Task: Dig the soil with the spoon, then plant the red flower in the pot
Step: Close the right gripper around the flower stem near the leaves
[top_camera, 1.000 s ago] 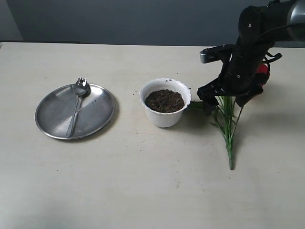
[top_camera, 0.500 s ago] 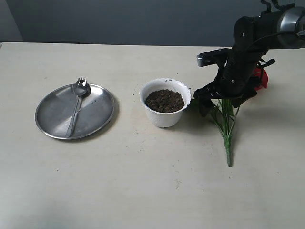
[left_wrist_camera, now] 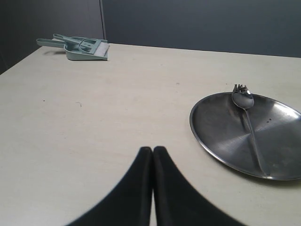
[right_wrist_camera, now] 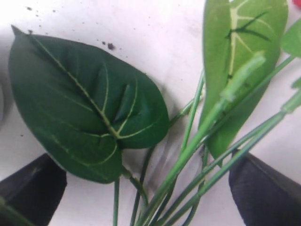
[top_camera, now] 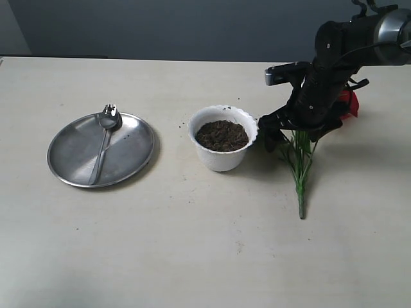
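Green stalks of the red flower (top_camera: 299, 172) lie inside the released right end effector (top_camera: 294, 136); left end effector (left_wrist_camera: 153, 153) clenched.

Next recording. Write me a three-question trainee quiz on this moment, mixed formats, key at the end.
1. True or false: the spoon lies on the steel plate.
2. On the right gripper, the fingers are: A) shut on the spoon; B) open, one on each side of the flower stalks; C) shut with nothing between them.
3. Fill in: on the left gripper, the fingers are ___, holding nothing.
Key: 1 true; 2 B; 3 shut.
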`<state>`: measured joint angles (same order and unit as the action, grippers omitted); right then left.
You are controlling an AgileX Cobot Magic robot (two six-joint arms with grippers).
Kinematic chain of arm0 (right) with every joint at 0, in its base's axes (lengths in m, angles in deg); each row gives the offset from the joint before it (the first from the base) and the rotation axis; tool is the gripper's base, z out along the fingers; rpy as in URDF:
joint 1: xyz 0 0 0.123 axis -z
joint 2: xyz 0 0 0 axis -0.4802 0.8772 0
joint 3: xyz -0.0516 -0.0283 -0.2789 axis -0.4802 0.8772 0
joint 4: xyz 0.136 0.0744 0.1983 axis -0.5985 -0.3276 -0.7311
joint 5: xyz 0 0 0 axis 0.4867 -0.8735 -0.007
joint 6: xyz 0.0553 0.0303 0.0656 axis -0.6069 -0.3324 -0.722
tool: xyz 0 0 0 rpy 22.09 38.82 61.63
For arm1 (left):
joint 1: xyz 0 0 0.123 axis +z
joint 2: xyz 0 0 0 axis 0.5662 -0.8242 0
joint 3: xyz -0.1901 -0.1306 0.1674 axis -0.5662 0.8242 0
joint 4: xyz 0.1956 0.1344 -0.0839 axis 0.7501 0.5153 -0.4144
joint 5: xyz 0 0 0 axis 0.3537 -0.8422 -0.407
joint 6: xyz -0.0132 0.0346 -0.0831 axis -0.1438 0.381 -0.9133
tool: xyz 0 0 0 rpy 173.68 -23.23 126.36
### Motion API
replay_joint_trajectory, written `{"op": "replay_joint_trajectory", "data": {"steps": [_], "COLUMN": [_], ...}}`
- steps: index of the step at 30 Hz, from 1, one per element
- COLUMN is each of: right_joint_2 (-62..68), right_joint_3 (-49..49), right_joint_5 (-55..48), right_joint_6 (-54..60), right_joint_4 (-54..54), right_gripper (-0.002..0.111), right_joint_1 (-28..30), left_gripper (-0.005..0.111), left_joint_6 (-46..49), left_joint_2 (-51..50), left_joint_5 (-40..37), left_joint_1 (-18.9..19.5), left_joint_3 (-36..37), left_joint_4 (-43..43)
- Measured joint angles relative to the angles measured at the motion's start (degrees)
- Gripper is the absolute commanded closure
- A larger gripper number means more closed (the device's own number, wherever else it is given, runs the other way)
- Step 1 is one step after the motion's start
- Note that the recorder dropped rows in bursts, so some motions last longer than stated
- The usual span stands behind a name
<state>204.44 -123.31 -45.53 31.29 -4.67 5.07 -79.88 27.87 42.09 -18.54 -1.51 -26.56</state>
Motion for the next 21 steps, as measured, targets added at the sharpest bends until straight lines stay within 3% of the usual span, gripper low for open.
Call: {"op": "replay_joint_trajectory", "data": {"steps": [21], "right_joint_2": [0.00], "right_joint_3": [0.00], "right_joint_5": [0.13], "right_joint_6": [-0.94], "right_joint_4": [-0.21], "right_gripper": [0.020], "right_joint_1": [0.00], "left_gripper": [0.106], "left_joint_6": [0.00], "left_joint_2": [0.00], "left_joint_5": [0.00], "left_joint_1": [0.00], "left_joint_3": [0.00], "left_joint_4": [0.00]}}
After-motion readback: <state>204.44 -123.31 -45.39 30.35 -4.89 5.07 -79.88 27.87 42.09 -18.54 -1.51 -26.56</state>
